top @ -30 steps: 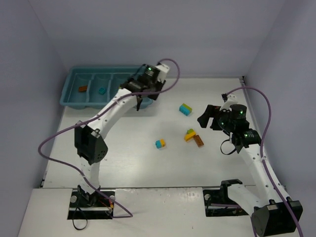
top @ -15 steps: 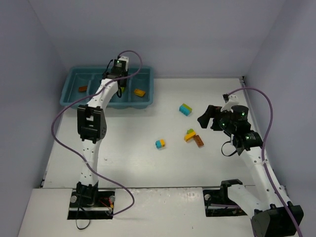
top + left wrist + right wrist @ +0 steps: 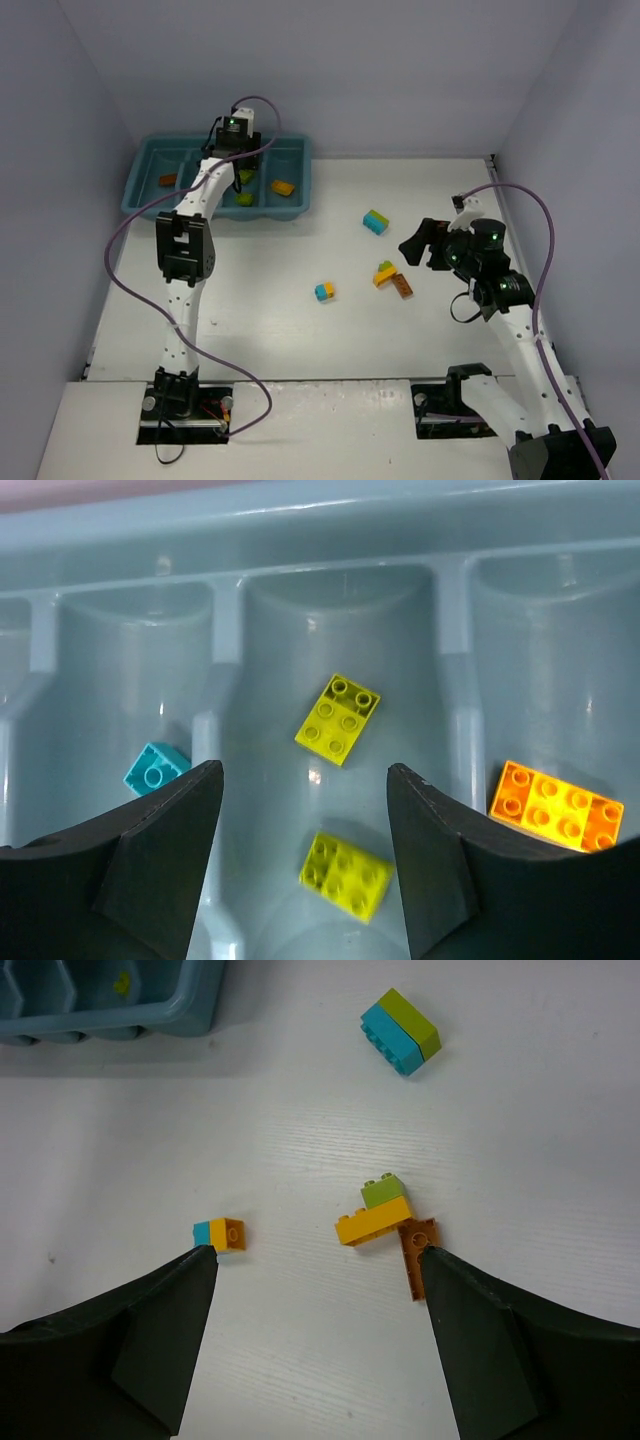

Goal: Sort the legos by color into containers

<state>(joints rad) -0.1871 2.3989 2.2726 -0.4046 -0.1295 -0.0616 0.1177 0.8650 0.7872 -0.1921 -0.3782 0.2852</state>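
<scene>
Two lime bricks [image 3: 339, 718] lie flat in the tray compartment [image 3: 340, 620] under the left claw [image 3: 303, 780], teal brick [image 3: 155, 768] left, orange brick [image 3: 556, 806] right. Three mixed clusters [image 3: 385, 1222] lie before the right claw [image 3: 318, 1255].

One teal tray [image 3: 135, 188] with four compartments; inside, two lime bricks [image 3: 338, 718], one teal brick [image 3: 155, 767], one orange brick [image 3: 556, 806], one brown brick [image 3: 168, 180]; three brick clumps [image 3: 385, 1222] on the table [image 3: 300, 340].

White wood-grain tabletop [image 3: 300, 330], plain pale lavender walls [image 3: 400, 70] on three sides

setting: robot lab cell | cues: plain lavender walls [image 3: 400, 70] boxing in a white table [image 3: 290, 345]
</scene>
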